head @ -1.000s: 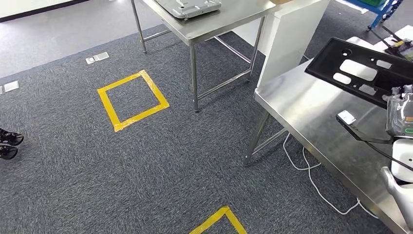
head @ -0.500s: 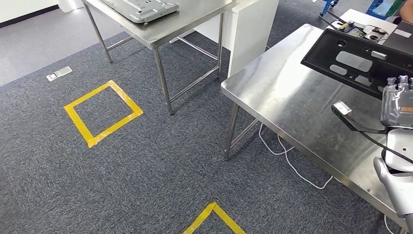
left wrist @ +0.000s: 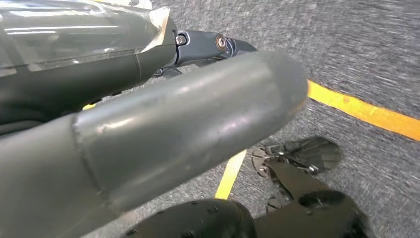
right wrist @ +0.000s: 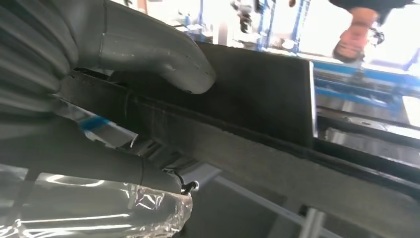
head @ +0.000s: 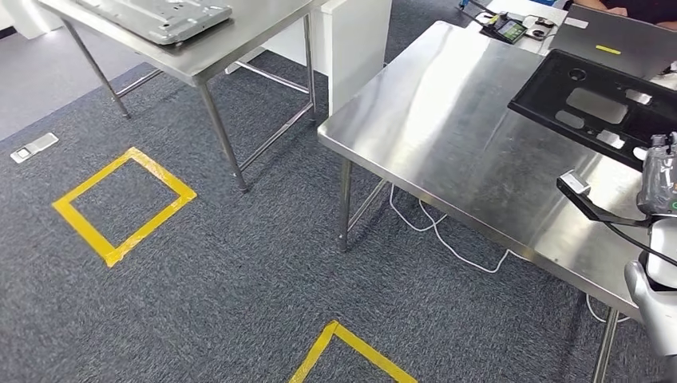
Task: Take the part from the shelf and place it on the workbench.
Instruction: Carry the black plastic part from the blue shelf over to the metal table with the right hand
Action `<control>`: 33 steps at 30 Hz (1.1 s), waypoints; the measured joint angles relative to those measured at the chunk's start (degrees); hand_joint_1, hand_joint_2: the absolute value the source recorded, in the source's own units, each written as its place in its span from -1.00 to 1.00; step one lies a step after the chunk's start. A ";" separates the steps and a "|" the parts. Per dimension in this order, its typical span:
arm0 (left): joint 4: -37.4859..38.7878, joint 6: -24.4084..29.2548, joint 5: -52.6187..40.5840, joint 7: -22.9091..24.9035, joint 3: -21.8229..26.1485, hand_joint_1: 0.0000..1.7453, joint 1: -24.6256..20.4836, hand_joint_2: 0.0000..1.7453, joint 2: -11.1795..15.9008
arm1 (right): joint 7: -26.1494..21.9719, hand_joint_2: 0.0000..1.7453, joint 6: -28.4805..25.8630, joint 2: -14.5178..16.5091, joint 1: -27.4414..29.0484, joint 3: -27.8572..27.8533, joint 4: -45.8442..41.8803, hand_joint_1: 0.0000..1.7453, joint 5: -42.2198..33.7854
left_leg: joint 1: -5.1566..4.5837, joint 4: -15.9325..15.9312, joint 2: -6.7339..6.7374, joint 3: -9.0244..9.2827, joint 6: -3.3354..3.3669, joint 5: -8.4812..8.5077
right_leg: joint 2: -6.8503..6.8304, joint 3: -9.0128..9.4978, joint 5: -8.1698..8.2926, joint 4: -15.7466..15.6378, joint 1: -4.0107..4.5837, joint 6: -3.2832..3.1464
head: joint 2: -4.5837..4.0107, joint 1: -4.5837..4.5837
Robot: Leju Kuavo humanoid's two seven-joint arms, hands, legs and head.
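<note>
**Black part held above the steel worktop**

While you watched from the head view, the black part (head: 604, 112), a flat panel with several cut-outs, sat tilted at the right of the picture, above the far right portion of the steel worktop (head: 447, 128). Whether its far edge touched the surface could not be told. Your robot's right hand (head: 659, 169) gripped the part at its near right edge; in the right wrist view the thick grey thumb (right wrist: 158, 49) pressed on one face of the panel (right wrist: 257, 99) and the darker fingers (right wrist: 99, 163) lay under its edge, so the hand was closed on the part. A small camera on a black bracket, with a thin black cable, sat just beside that hand, over the worktop.

Your left hand (left wrist: 148, 129) appeared in the left wrist view over grey carpet; its thumb took up most of the picture, nothing could be seen in it, and you could not tell how far the fingers were spread.

Beyond the part, a laptop (head: 615, 40) and some small devices (head: 511, 28) lay on a white table past the worktop's far end. A white cable (head: 447, 243) hung beneath the worktop's near edge. To the left stood a second steel table (head: 239, 40) carrying a grey metal plate (head: 160, 12). Yellow tape squares (head: 120, 203) marked the carpet (head: 239, 287).
</note>
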 joint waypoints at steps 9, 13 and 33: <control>0.00 -0.02 -0.24 -0.13 0.02 -1.00 0.11 -1.00 0.03 | -1.65 1.00 -0.89 1.05 0.73 -1.89 0.16 1.00 0.02 | 0.91 17.25 -6.06 -7.76 -1.94 -8.53 | 6.04 -1.03 1.38 -0.01 -0.05 -3.64 | 0.01 -0.51; -0.03 -0.03 -0.37 -0.29 0.28 -1.00 0.14 -1.00 0.24 | -6.00 1.00 -1.83 3.47 0.89 -4.03 0.14 1.00 0.02 | 0.72 6.30 -9.06 -2.20 0.00 -2.42 | 9.21 -1.42 2.08 -0.01 0.47 -3.69 | 0.00 -0.44; -0.24 -0.63 -0.43 -1.00 2.57 -1.00 -0.14 -1.00 0.61 | -19.37 1.00 2.76 15.80 -3.13 -9.06 0.40 1.00 -13.21 | 1.39 0.79 -4.19 -1.70 -0.85 0.99 | 4.26 -0.07 -0.52 1.12 -1.71 -0.33 | 0.00 -0.41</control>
